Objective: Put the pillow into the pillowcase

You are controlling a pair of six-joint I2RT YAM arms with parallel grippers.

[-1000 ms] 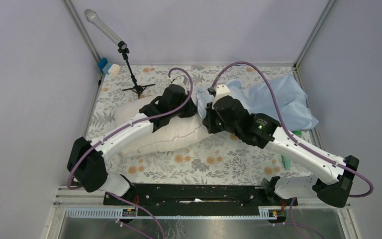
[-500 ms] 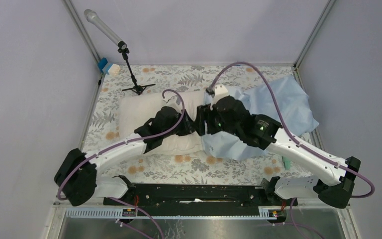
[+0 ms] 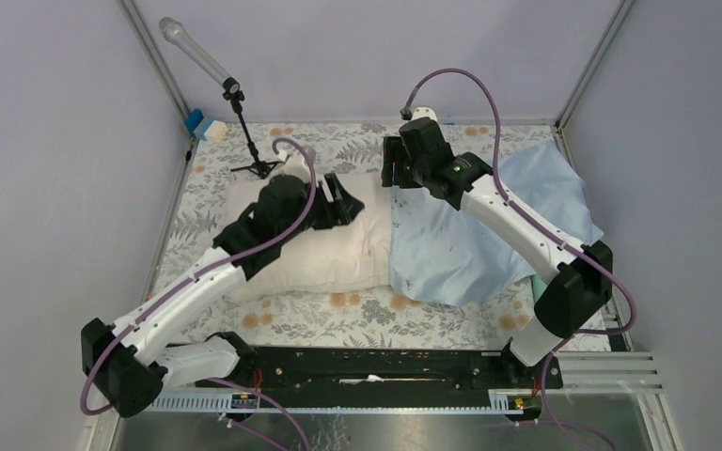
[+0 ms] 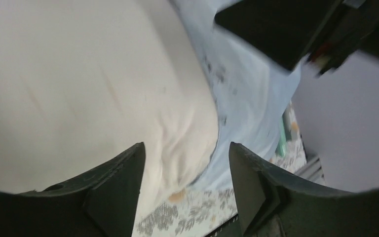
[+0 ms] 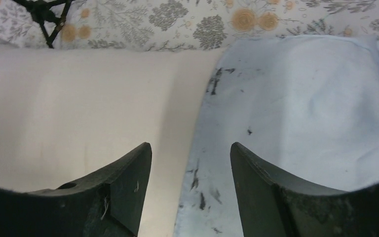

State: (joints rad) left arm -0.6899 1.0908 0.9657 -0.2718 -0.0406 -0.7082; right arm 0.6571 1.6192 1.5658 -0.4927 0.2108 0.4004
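The cream pillow (image 3: 310, 254) lies across the left middle of the table. The light-blue pillowcase (image 3: 489, 235) is spread to its right, and its smudged left edge lies over the pillow's right end. How far the pillow reaches inside is hidden. My left gripper (image 3: 343, 200) hovers open over the pillow's far right part, holding nothing. My right gripper (image 3: 397, 176) hangs open above the far end of that edge, also empty. The left wrist view shows the pillow (image 4: 79, 89) and pillowcase (image 4: 246, 98) past my left gripper (image 4: 186, 153). Below my right gripper (image 5: 191, 150), the pillow (image 5: 79, 113) meets the pillowcase (image 5: 301, 113).
A microphone on a small black tripod (image 3: 244, 132) stands at the far left, with a blue and white object (image 3: 202, 125) beside it. A green item (image 3: 541, 303) lies by the pillowcase's near right edge. The grey floral tablecloth (image 3: 367, 315) covers the table.
Both grippers opened and let go of the cloth. The pillowcase was drawn toward the near side over the pillow's right end. The left arm then lifted and the right arm swung toward the far side.
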